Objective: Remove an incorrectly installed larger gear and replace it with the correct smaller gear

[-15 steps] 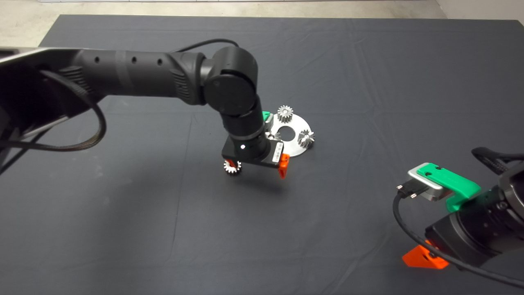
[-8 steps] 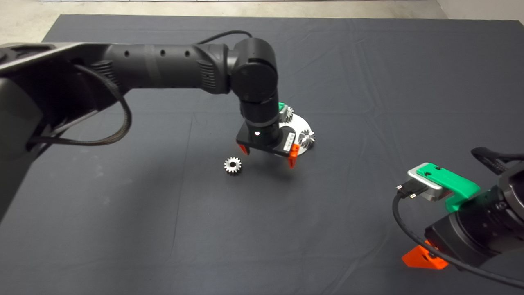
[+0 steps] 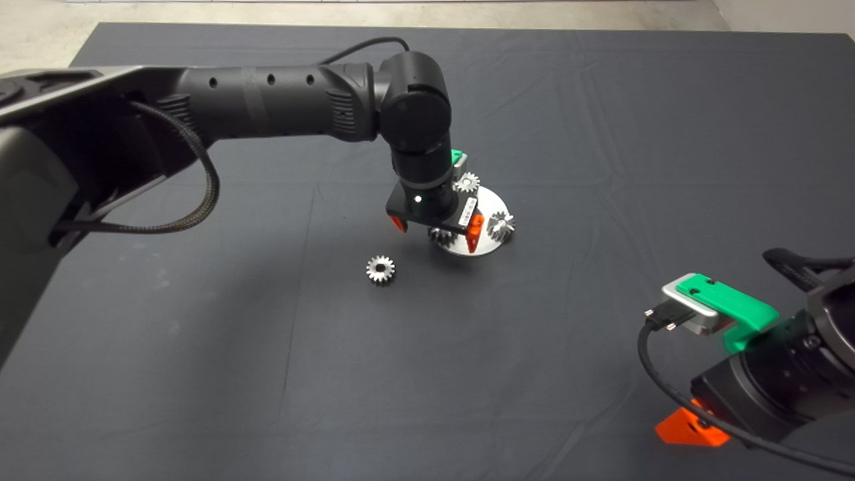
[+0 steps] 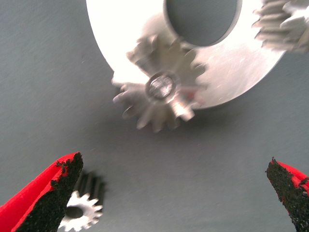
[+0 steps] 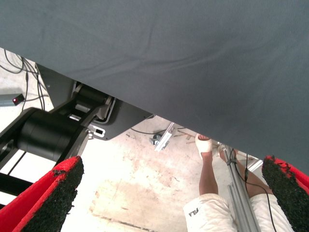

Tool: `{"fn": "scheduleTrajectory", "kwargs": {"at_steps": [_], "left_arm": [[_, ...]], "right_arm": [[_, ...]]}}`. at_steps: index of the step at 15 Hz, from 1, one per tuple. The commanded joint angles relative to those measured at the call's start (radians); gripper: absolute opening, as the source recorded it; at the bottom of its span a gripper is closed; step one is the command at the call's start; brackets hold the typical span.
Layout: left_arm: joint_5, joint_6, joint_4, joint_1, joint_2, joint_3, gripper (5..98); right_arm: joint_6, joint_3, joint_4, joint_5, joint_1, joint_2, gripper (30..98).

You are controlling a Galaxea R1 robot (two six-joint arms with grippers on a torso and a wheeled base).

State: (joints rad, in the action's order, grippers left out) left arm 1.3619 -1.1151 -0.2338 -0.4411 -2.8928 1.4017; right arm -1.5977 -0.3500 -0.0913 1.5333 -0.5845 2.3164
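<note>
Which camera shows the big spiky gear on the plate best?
The left wrist view: the big gear fills its middle, unblocked. In the head view the left gripper partly covers it. The right wrist view misses it.

The left gripper (image 3: 435,227) hangs, fingers spread, over the near-left edge of the round plate (image 3: 487,200) at mid-mat, right above the larger gear (image 4: 159,92) mounted there. Two more gears sit on the plate's far (image 3: 466,182) and right (image 3: 499,225) rims. The smaller gear (image 3: 380,269) lies alone on the mat (image 3: 267,347), near-left of the plate; the right gripper (image 3: 695,427) waits low right.
</note>
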Motion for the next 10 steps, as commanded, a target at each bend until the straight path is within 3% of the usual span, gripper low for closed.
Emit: {"fn": "scheduleTrajectory", "kwargs": {"at_steps": [1,5,8,10], "left_arm": [[-0.004,0.008,-0.022,-0.016,-0.004,0.022,98.2],[-0.027,0.009,-0.026,-0.012,-0.002,0.048,98.2],[-0.027,0.005,-0.025,-0.010,-0.003,0.043,98.2],[-0.048,0.006,-0.026,-0.010,-0.004,0.046,98.2]], "right_arm": [[-0.001,0.002,0.002,0.125,-0.006,0.001,97.6],[-0.001,0.002,0.002,0.125,-0.006,0.001,97.6],[-0.001,0.002,0.002,0.125,-0.006,0.001,97.6],[-0.001,0.001,0.002,0.125,-0.008,-0.008,97.6]]}}
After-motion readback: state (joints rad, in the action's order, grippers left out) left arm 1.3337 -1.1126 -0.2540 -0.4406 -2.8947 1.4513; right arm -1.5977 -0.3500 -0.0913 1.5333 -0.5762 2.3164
